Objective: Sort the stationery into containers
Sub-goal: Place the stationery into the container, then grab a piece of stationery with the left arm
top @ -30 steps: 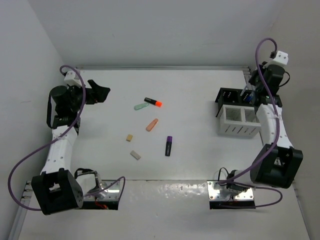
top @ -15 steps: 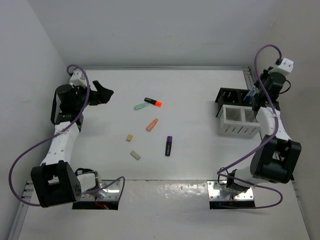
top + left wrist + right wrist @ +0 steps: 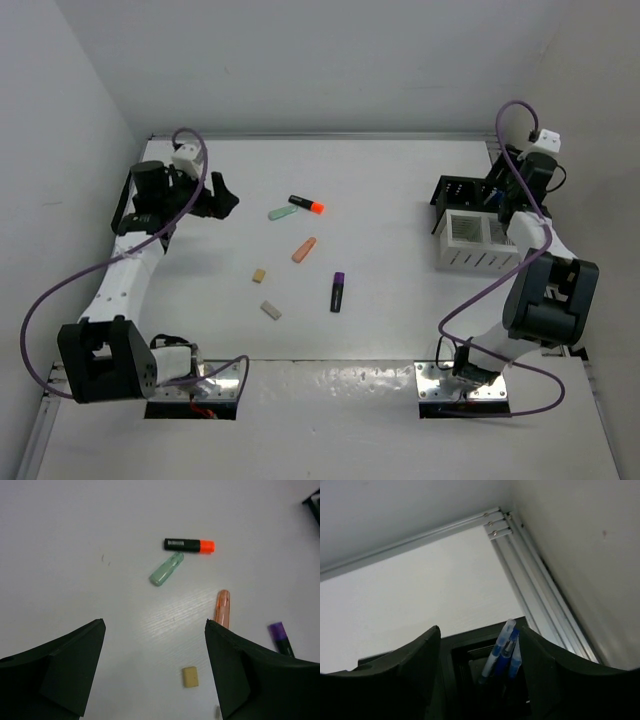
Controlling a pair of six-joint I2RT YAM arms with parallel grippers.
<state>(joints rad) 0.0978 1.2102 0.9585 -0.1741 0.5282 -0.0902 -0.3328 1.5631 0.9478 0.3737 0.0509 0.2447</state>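
Loose stationery lies mid-table: a black highlighter with an orange tip (image 3: 307,205) (image 3: 189,545), a mint green one (image 3: 283,213) (image 3: 166,569), an orange one (image 3: 304,250) (image 3: 223,608), a purple-black one (image 3: 338,291) (image 3: 280,637) and two beige erasers (image 3: 259,274) (image 3: 271,310). My left gripper (image 3: 225,198) (image 3: 155,625) hangs open above the table, left of these items, with nothing between its fingers. At the right stand the white slatted box (image 3: 478,242) and the black organiser (image 3: 458,192) (image 3: 470,650). My right gripper (image 3: 497,190) (image 3: 480,630) is open over the organiser, where three blue pens (image 3: 502,652) stand.
The table's metal back rail (image 3: 520,545) and the right wall run close behind the organiser. White walls close in the left and far sides. Both arm bases sit at the near edge, with purple cables looping beside them.
My left arm has swung right, bringing its gripper closer to the highlighters. The right wrist has shifted slightly towards the near edge and lower over the black organiser.
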